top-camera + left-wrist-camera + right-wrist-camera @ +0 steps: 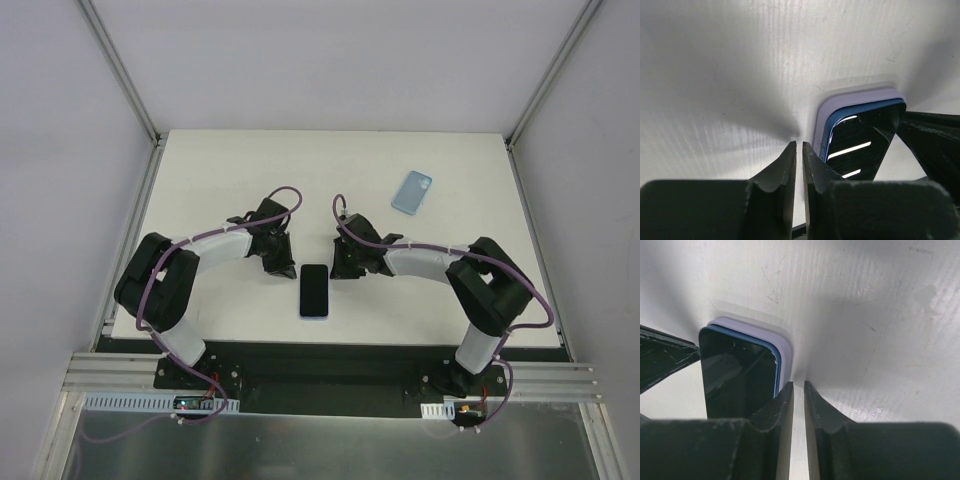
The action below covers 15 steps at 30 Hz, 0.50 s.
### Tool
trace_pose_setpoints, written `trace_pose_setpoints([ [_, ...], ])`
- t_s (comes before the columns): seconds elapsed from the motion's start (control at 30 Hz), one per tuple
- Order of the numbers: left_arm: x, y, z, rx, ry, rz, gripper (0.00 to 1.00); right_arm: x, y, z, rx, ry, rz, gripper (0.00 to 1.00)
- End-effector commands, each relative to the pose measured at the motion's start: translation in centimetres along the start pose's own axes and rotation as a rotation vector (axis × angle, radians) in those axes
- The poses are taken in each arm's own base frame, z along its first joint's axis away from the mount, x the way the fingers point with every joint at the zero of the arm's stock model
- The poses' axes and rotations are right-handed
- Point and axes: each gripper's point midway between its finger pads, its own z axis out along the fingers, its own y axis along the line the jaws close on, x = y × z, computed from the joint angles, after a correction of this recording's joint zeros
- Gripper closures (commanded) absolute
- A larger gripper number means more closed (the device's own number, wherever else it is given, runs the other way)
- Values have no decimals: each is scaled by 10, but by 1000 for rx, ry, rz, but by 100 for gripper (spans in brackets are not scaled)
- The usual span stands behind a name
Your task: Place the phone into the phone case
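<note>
The phone (pixel 315 290) lies screen-up between the arms, with the left gripper (pixel 283 268) and right gripper (pixel 340 268) each pinched almost closed and empty beside its far corners, probably to nudge it, while the lilac case sits directly under the phone.
</note>
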Motion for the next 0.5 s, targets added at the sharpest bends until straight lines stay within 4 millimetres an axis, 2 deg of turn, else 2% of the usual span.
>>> trace_pose_setpoints([
  [0.0,-9,-3,-22,-28,-59,26,85,7,-15,-17,49,19,3,83],
  [0.13,-2,-15,-35,41,-50,32,70,14,-6,-38,-25,30,-19,81],
  [0.3,10,-26,-39,112,-7,40,63,33,14,-59,-162,45,-52,78],
  [0.47,21,-28,-34,158,32,33,61,50,40,-72,-273,72,-86,76],
])
